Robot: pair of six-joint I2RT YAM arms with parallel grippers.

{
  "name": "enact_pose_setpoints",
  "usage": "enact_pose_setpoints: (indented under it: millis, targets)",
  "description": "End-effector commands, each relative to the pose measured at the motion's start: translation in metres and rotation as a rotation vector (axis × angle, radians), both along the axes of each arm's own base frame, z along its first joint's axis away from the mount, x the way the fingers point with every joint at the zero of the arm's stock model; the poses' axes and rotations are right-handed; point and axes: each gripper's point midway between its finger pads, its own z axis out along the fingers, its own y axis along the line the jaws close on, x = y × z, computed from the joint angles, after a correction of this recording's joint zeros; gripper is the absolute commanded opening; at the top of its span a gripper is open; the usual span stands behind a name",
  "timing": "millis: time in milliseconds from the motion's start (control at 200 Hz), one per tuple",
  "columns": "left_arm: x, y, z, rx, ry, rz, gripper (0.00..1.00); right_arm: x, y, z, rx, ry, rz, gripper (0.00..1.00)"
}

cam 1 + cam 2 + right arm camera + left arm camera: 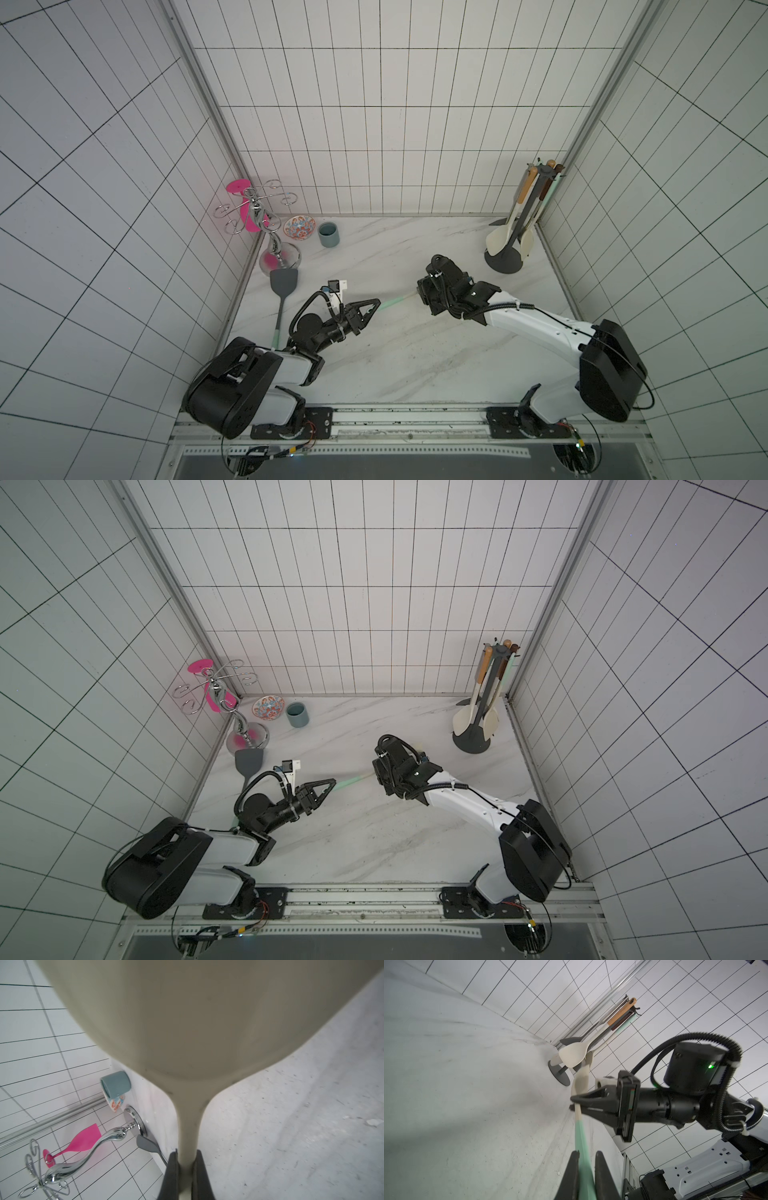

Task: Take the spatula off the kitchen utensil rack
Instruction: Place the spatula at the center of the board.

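1. The spatula (581, 1140), with its cream head and mint-green handle, is off the kitchen utensil rack (504, 263). It is held above the surface (399, 365), well apart from the rack.
2. The left end effector (375, 303) is clenched on the mint handle. In the left wrist view we see its fingers (569, 1176) pressed against either side of the handle.
3. The right end effector (574, 1103) is clamped on the cream neck just beside the head. In the right wrist view both fingers (172, 1167) touch the neck, and the head fills most of the upper half of the picture.
4. The spatula spans the gap between the two end effectors — head end nearer the rack, handle end farther from it.
5. The rack stands upright in a corner of the tiled walls, with other utensils hanging around its pole.
6. Far across the surface from the rack, a grey turner (284, 282) lies flat with its head just beside the base of a chrome stand (280, 259). A patterned bowl (299, 227) and a blue-grey cup (328, 235) sit near that stand.
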Motion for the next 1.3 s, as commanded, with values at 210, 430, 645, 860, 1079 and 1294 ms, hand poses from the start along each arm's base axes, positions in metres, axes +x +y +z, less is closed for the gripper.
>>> enact_pose_setpoints:
  millis: [210,430,645,860,1079,1294]
  targets:
    - [0.008,-0.03,0.011,0.168,-0.119,-0.004,0.92,-0.011,-0.069,0.005,-0.295,0.057,0.022,0.0]
    - [-0.009,-0.069,0.005,0.509,-0.267,0.027,0.97,-0.009,-0.091,0.006,-0.403,0.065,0.08,0.0]
    - [-0.026,-0.115,-0.024,0.723,-0.318,-0.103,0.97,-0.011,-0.087,0.006,-0.438,0.098,0.145,0.0]
    - [-0.031,-0.141,-0.057,0.927,-0.32,-0.152,0.9,-0.012,-0.069,0.008,-0.428,0.099,0.186,0.0]
    - [-0.028,-0.143,-0.066,0.98,-0.305,-0.147,0.64,-0.016,-0.05,0.004,-0.405,0.126,0.226,0.0]
    - [-0.021,-0.139,-0.07,1.021,-0.288,-0.114,0.48,-0.02,-0.034,0.003,-0.405,0.141,0.27,0.0]
